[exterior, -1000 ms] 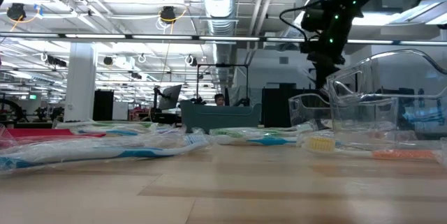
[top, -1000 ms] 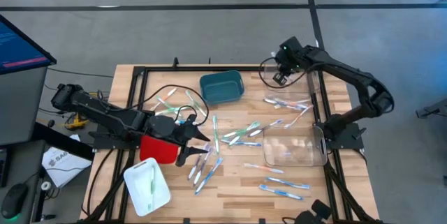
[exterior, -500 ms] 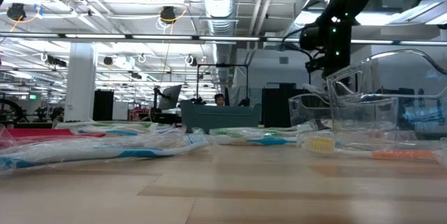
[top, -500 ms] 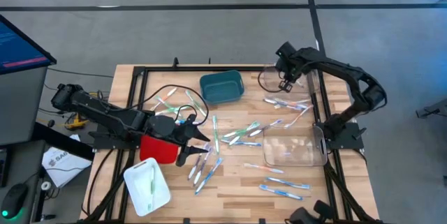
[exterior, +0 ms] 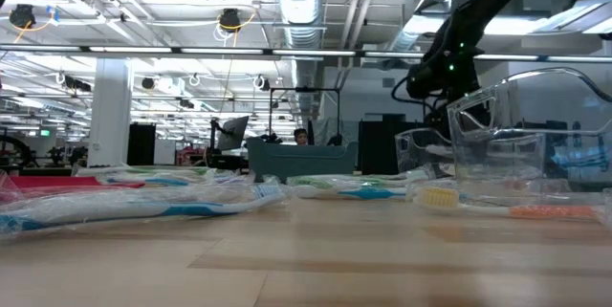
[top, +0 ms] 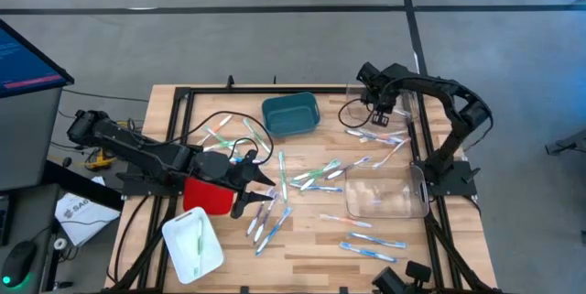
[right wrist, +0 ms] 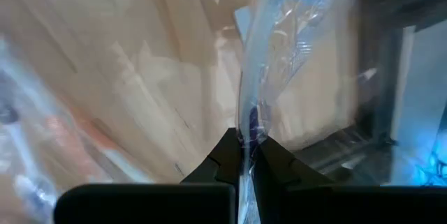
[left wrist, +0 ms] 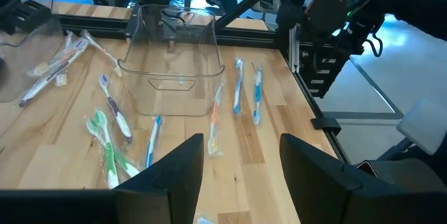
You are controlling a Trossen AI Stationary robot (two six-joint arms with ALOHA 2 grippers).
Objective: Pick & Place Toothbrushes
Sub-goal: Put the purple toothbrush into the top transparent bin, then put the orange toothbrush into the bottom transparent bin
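Note:
Many toothbrushes (top: 316, 175) in clear wrappers lie scattered on the wooden table (top: 311, 239), and more show in the left wrist view (left wrist: 237, 91). My right gripper (top: 377, 115) is at the far right of the table, pointing steeply down and shut on one wrapped toothbrush (right wrist: 269, 56) with a blue-purple part. My left gripper (top: 258, 195) hovers open beside the red bin (top: 209, 193), holding nothing; in its wrist view the gripper (left wrist: 241, 175) faces the clear bin (left wrist: 171, 49). My right gripper pinches the toothbrush's clear wrapper (right wrist: 249, 128) between its two fingertips (right wrist: 227, 151), at one end of the pack. The fingers come from above, slanting down. The rest of the toothbrush sticks out past the fingertips toward the table; whether its far end touches the wood I cannot tell.
A teal bin (top: 290, 114) stands at the far middle, a white tray (top: 192, 242) with a green toothbrush at the near left, and a clear bin (top: 385, 193) at the right. Black cables (top: 220, 127) loop near the left arm. A black frame (top: 414, 147) borders the table.
My right gripper has come down toward the table at the far right, drifting slightly toward the near edge, and has tipped and rolled so that it points more steeply down. It stayed shut.

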